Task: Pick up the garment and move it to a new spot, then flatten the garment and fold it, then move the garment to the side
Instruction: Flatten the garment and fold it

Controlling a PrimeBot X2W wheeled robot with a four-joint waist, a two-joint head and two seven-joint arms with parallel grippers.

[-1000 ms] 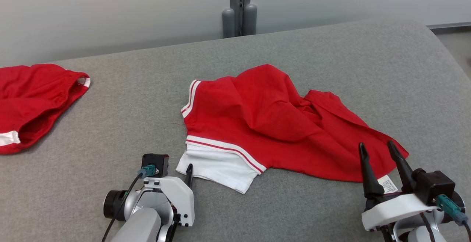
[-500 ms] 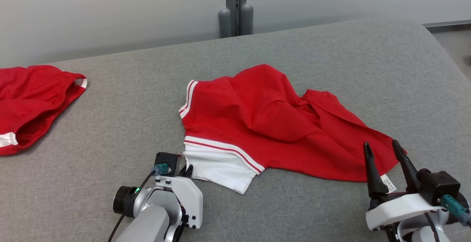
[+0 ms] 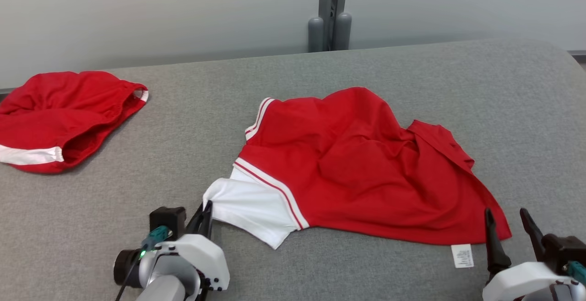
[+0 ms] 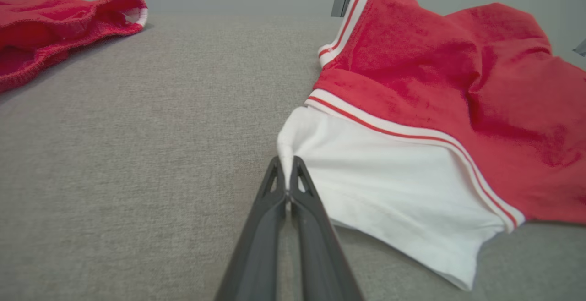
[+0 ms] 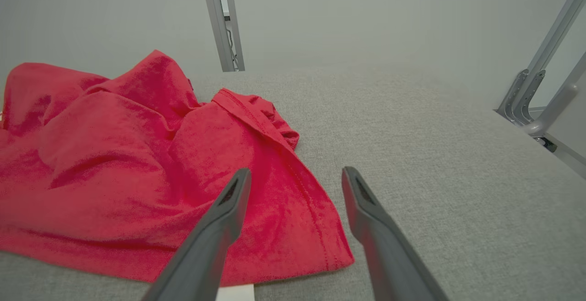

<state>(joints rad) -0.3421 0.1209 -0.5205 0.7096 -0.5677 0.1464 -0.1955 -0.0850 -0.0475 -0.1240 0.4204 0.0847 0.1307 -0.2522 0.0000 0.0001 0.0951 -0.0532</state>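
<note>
Newly clamped on the white sleeve (image 4: 389, 177) of the shirt (image 3: 357, 172): left pincer (image 4: 287, 163), arm low over bench (image 3: 183, 131); right pincer (image 5: 296, 172) spread wide beside red hem (image 5: 320, 246).

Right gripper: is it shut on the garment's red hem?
No, the right gripper stands open, jaws spread wide by the red corner of the garment, pinching nothing.

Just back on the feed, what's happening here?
The left gripper is shut on the corner of the white sleeve of the red garment, which lies rumpled on the grey surface. The right gripper hangs open by the garment's near hem corner, holding nothing. A second red garment lies far left.
</note>
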